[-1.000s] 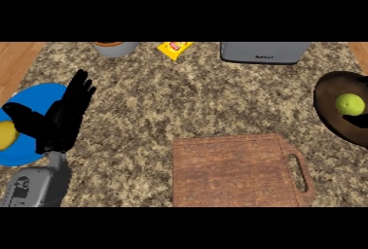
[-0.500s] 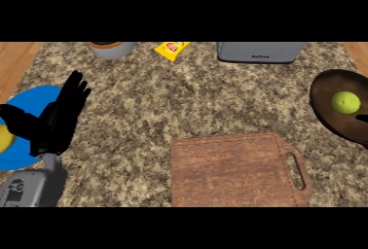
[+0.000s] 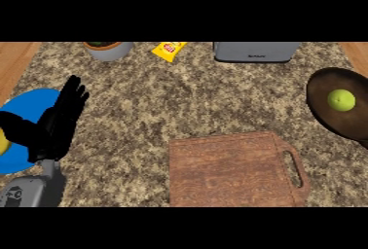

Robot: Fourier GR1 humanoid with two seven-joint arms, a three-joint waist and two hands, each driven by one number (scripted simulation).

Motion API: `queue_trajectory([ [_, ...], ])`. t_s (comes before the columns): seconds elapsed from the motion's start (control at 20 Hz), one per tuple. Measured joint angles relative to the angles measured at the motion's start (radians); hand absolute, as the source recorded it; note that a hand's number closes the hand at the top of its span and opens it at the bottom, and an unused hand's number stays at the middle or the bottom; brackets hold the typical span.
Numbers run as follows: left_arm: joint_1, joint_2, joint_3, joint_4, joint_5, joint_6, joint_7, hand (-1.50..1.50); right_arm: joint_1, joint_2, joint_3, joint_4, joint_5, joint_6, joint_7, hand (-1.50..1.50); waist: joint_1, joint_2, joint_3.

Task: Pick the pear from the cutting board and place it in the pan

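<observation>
Pear: round green pear [image 3: 341,100] inside dark round pan [image 3: 325,111], counter's right edge.
Board: brown wooden cutting board [image 3: 233,170], front edge, bare.
Left hand: black left hand [image 3: 59,127], left edge, fingers straight, holding nothing.

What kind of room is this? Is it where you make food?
It looks like a kitchen. There is a speckled stone counter, a wooden cutting board with a handle, and a dark pan with a green pear in it. The robot's left hand rests open at the left side.
</observation>
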Motion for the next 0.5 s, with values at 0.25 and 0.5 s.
queue_trajectory([
  [0.25,-0.004,-0.003,-0.002,-0.012,-0.007,0.010,0.013,0.00,0.098,-0.047,-0.028,-0.008,-0.039,0.106,-0.017,-1.50,-0.007,-0.001,0.001],
  [0.5,0.002,-0.008,0.000,-0.005,-0.006,0.006,0.005,0.00,0.170,-0.067,-0.034,-0.039,-0.057,0.130,-0.025,-1.50,-0.008,-0.003,0.001],
])
